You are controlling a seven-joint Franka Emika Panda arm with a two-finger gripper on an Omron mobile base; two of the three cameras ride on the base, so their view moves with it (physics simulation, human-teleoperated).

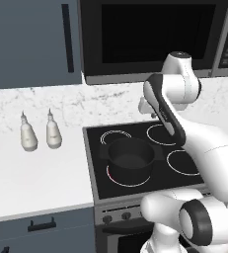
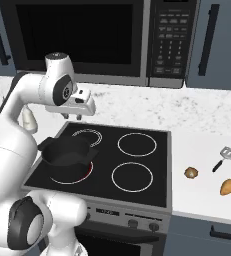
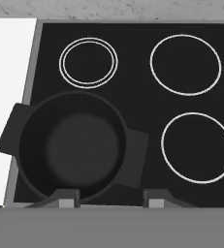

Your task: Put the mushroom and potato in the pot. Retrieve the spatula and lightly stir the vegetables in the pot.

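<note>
Directly below gripper sits pot on stove; jaws parted, holding nothing.

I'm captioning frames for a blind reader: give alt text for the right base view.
White robot arm with its gripper hanging empty above a black stovetop, where a dark pot sits front left. On the counter to the right lie a mushroom, potato and spatula.

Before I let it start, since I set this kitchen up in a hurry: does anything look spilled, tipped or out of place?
Nothing stands out. The pot sits upright and empty on the front left burner. The mushroom, potato and spatula lie apart on the counter right of the stove. Two bottles stand upright on the left.
</note>
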